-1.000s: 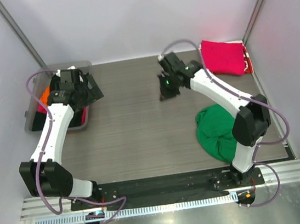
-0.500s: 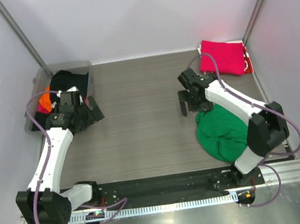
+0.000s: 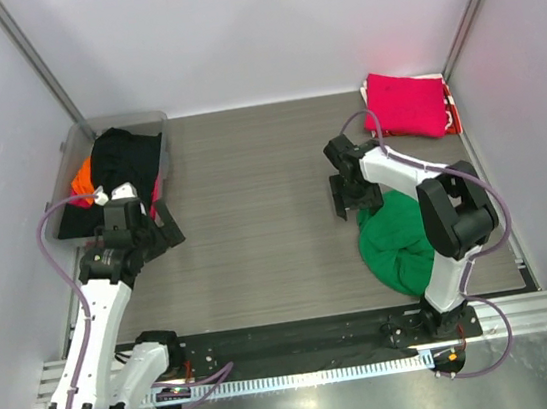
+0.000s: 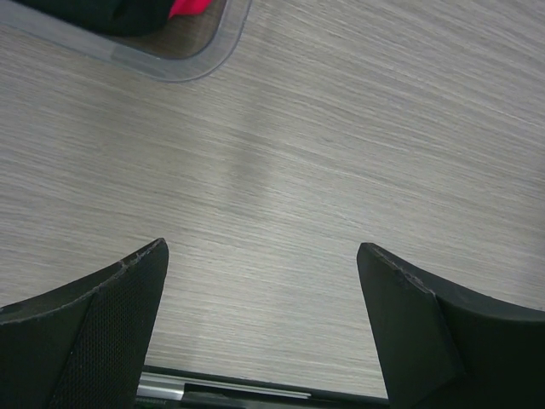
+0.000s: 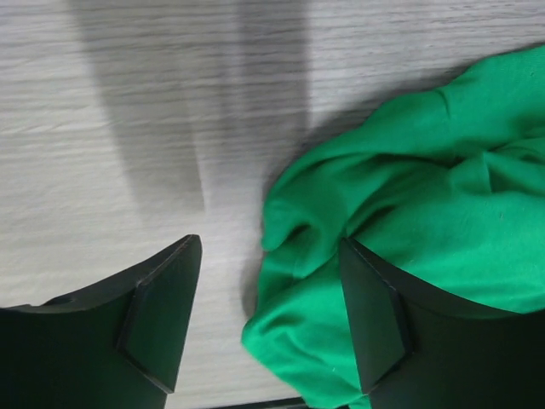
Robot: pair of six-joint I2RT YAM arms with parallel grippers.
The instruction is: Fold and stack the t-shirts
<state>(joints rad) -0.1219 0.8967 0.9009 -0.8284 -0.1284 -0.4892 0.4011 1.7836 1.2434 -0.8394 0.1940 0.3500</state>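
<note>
Two changes: right gripper (image 5: 268,247) opened, reached green t-shirt (image 5: 409,196).

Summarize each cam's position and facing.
Top external: above and behind the bases, looking down on the table; left arm and right arm show whole.
Left wrist: on the left arm, facing down at table and clear tub corner; own jaws apart at bottom.
Right wrist: facing down at the green t-shirt; own jaws apart at bottom.
Shared: top and right wrist both see the green t-shirt.

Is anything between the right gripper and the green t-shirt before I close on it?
Nothing visible does. The right gripper hangs open directly over the crumpled edge of the green t-shirt, with only the table beside it.
</note>
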